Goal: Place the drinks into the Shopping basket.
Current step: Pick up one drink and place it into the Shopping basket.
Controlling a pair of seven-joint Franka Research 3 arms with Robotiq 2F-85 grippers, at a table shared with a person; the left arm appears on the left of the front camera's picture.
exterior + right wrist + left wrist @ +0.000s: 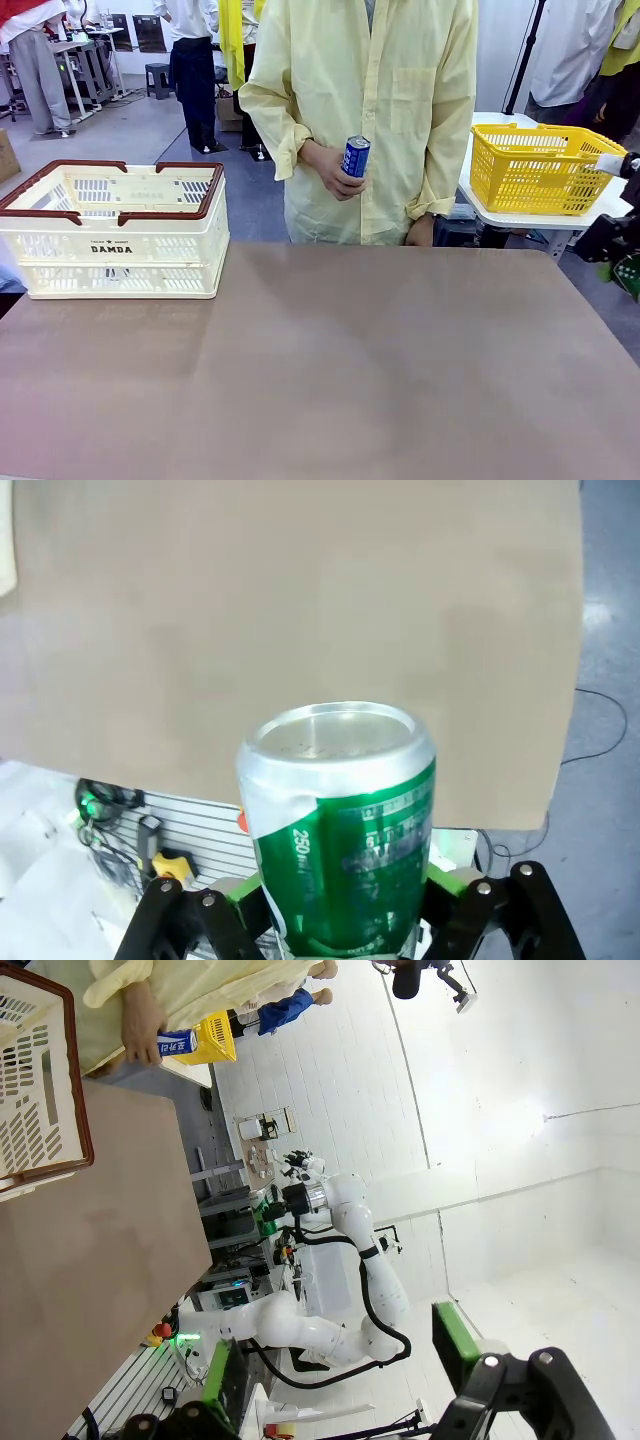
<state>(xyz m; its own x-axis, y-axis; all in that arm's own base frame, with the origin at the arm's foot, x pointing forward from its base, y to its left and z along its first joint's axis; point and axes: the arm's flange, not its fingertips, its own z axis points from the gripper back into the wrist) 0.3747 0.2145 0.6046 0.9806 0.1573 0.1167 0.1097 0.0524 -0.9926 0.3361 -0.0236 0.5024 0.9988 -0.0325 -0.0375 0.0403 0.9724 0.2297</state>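
- green can (340, 840) stands between the fingers of the right gripper (340, 905), which is clamped on its lower body; silver top faces the camera, one side looks dented; brown desk beyond it
- blue can (356, 157) upright in the person's hand (335, 175), behind the far edge of the desk (350, 370)
- left gripper (340, 1365) has its fingers apart, off the desk
- desk top plain brown; grey floor behind
- Shopping basket (112, 232) on the desk's far left corner, well apart from the blue can; near wall hides its floor
- yellow basket (540, 170) on a white side table (500, 215) at the right
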